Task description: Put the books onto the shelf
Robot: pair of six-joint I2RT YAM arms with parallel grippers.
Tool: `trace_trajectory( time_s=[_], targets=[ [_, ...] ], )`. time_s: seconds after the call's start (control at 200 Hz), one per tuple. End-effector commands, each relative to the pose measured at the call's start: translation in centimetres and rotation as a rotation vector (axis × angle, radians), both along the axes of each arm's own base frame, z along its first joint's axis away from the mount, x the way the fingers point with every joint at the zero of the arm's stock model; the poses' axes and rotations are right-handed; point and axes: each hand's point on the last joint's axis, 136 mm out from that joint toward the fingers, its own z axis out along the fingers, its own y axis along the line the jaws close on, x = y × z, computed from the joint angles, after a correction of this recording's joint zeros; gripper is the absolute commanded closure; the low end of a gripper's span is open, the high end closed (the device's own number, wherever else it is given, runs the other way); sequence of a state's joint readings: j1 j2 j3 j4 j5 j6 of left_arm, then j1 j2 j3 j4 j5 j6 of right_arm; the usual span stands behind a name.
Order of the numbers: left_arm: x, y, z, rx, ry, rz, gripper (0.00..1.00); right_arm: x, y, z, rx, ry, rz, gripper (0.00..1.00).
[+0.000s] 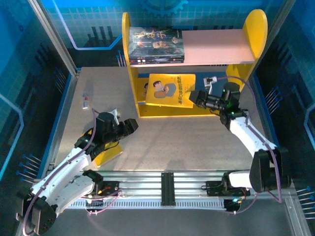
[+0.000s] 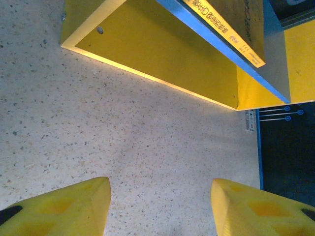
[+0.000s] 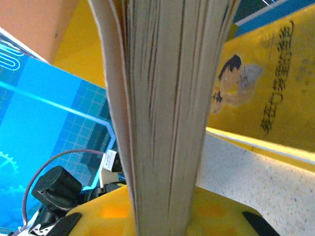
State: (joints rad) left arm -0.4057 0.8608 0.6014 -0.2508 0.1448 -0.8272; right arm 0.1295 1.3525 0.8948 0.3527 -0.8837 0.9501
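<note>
Watching the right gripper (image 1: 197, 97) clamped on the edge of the yellow book (image 1: 170, 91), tilted at the lower tier of the shelf (image 1: 256, 29), I reckon it should slide it fully in before letting go; the left gripper (image 1: 130, 125) hangs open, empty.

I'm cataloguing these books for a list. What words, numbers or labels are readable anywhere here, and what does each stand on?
No text can be quoted with confidence.
Yellow cover behind the held book: column of dark Chinese characters, too blurred to transcribe.
Dark books on the shelf: gold title, too small.
Yellow book's edge: tiny print, blurred.
The held book, in the right hand: page edges, no text.
</note>
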Motion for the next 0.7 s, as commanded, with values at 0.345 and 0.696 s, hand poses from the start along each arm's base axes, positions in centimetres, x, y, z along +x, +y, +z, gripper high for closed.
trace_trajectory(
  time_s=[0.345, 0.696],
  targets=[
    [-0.4, 1.8, 0.1, 0.063, -0.007, 0.038, 0.43, 5.5, 1.6, 2.1, -0.001, -0.192, 0.121, 0.91],
    [-0.7, 2.2, -0.1, 0.081, 0.005, 0.043, 0.43, 7.4, 3.1, 0.7, -0.009, -0.175, 0.151, 0.91]
  ],
)
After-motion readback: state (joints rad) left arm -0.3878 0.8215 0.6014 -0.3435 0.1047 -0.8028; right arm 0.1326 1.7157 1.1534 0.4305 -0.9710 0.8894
